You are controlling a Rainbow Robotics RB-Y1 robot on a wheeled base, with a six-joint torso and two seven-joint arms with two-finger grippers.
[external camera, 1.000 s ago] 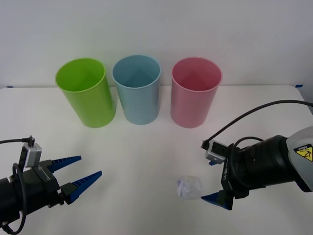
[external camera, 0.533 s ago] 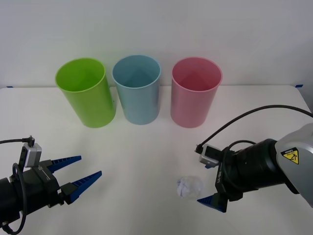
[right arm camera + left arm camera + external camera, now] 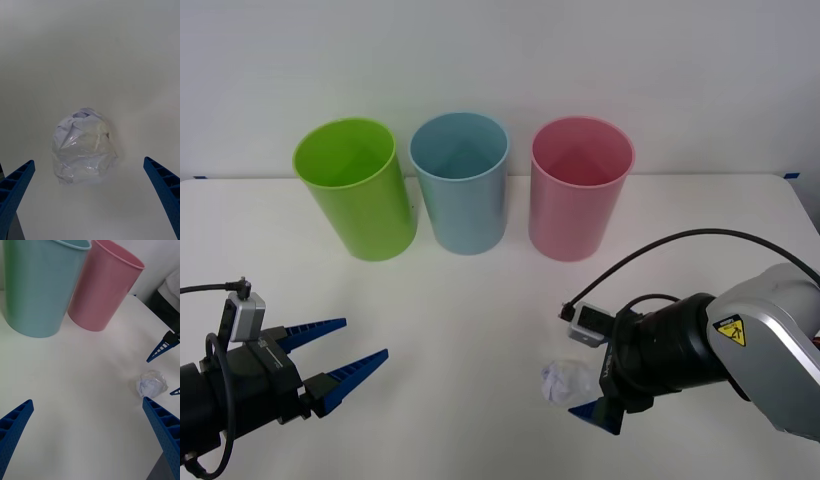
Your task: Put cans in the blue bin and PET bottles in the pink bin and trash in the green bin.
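The trash (image 3: pixel 563 381), a small crumpled white wad, lies on the white table (image 3: pixel 480 300) at the front right. My right gripper (image 3: pixel 582 388) is open right beside it. In the right wrist view the trash (image 3: pixel 83 150) sits just ahead of the right gripper (image 3: pixel 88 160), in line with the gap between the spread blue fingers and touching neither. The green bin (image 3: pixel 355 190), blue bin (image 3: pixel 460 185) and pink bin (image 3: pixel 580 190) stand upright in a row at the back. My left gripper (image 3: pixel 365 338) hovers open at the front left, holding nothing.
In the left wrist view, ahead of the left gripper (image 3: pixel 87 401), stand the blue bin (image 3: pixel 37 288) and pink bin (image 3: pixel 105 288), with the trash (image 3: pixel 151 383) off to the right. The table's right edge runs close behind the right arm.
My right gripper has moved left, up to the trash, still open. The left arm, the trash and the three bins have not moved.
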